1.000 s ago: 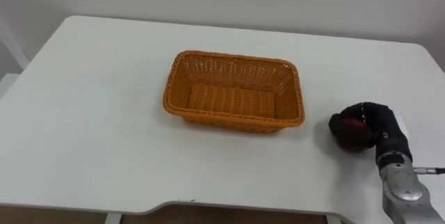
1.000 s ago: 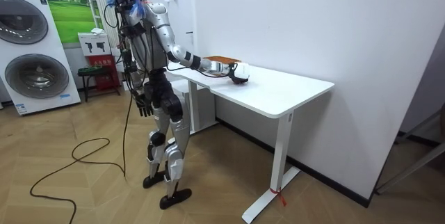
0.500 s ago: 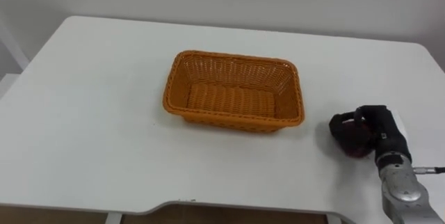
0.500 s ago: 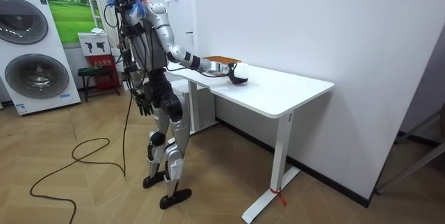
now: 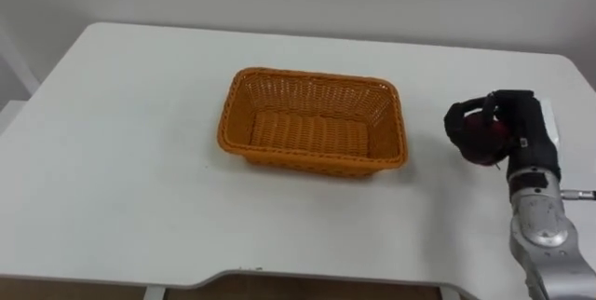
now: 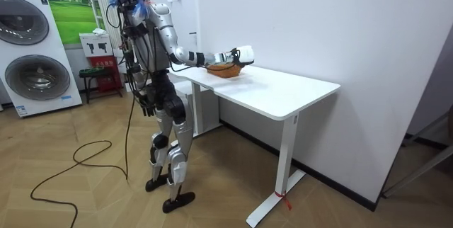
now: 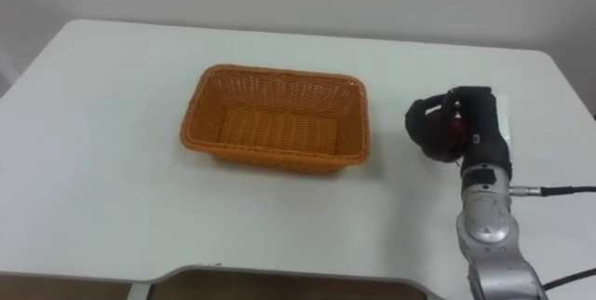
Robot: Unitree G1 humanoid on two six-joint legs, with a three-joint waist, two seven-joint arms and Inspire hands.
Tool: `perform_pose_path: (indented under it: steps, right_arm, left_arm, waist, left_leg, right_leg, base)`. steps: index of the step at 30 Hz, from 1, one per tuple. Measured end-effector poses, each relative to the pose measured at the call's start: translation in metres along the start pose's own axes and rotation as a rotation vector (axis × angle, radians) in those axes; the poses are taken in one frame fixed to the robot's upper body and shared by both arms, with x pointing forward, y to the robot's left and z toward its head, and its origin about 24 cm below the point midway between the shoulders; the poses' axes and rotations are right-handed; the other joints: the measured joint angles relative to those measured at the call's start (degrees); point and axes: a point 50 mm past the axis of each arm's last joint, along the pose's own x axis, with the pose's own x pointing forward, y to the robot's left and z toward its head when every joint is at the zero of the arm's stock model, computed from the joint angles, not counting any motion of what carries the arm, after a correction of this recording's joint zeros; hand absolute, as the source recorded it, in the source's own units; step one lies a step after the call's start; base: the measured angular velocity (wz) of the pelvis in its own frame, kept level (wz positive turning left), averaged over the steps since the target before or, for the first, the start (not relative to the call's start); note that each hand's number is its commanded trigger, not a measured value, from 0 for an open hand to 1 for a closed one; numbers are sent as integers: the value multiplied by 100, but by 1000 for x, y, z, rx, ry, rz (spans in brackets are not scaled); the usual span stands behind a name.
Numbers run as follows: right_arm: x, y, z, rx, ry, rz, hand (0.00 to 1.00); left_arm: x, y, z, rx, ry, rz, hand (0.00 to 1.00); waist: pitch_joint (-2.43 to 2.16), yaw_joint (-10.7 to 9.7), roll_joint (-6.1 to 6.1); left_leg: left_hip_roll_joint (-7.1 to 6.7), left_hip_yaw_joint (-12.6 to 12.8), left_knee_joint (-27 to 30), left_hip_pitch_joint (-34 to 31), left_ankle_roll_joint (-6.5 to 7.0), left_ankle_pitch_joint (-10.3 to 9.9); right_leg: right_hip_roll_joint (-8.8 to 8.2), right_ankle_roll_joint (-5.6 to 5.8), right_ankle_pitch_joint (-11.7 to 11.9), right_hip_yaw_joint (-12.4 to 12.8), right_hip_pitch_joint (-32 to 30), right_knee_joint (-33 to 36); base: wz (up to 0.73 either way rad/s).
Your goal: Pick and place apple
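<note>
Left eye view, from the near edge outward: the white table [image 5: 121, 151] lies bare up to the robot's right hand [image 5: 510, 137], which comes in from the lower right with its dark fingers curled tight round a red apple [image 5: 479, 142]. The apple sits in that grasp, beside the right end of the basket [image 5: 312, 79] but apart from it. In the room view it looks lifted clear of the tabletop.

An apple is firm, smooth and fairly heavy for its size. I'd judge it could slip in hard fingers and bruise if dropped, so a wrap round its widest part, as here, suits it.

Farther in stands the woven orange basket, with nothing in it. I count one apple, one basket, one table.

The left hand [image 6: 146, 107] hangs by the robot's hip in the room view; open or closed, I cannot tell.
</note>
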Motion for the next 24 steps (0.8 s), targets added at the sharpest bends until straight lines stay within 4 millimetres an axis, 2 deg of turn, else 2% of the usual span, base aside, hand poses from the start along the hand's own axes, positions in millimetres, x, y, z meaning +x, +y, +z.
perform_pose_path:
  steps: [4, 6, 10, 15, 18, 24]
  right_arm:
    - [4, -5, 36, 3, -160, -35, 100]
    - [5, -7, 44, 1, -200, -51, 100]
    - [7, -6, 50, 4, -226, -58, 100]
    - [10, -6, 58, -27, -265, -61, 100]
    - [15, -5, 70, -43, -315, -65, 100]
    - [23, 10, 95, -45, -408, -17, 100]
  left_arm:
    - [0, 1, 2, 1, -9, 2, 0]
    - [0, 1, 3, 1, -14, 2, 0]
    - [0, 1, 5, 1, -18, 2, 0]
    - [1, 2, 8, 1, -27, 6, 0]
    - [2, 3, 14, 1, -48, 19, 0]
    - [3, 5, 22, 3, -71, 22, 0]
  waist:
    - [-17, 0, 3]
    - [-22, 13, -14]
    - [8, 41, -63]
    - [18, 111, -82]
    - [23, 199, -84]
    - [44, 356, -123]
  left_leg:
    - [1, 6, 3, -17, 0, 0]
    - [1, 6, 2, 6, 0, 0]
    - [8, 6, -2, 39, 0, 0]
    - [9, 19, 0, 10, 0, 0]
    - [14, 24, 1, -32, -5, 3]
    - [23, 32, 4, -66, -14, 9]
  right_leg:
    - [-1, 0, 0, -2, -23, -2]
    - [-1, 0, 0, -5, 7, -8]
    - [4, -1, 1, -17, 45, -14]
    - [5, -5, 5, -9, 5, -3]
    - [9, -10, 9, -4, -69, 31]
    - [12, -10, 9, -20, -148, 82]
  base:
    - [0]
    - [0]
    - [0]
    - [0]
    - [0]
    - [0]
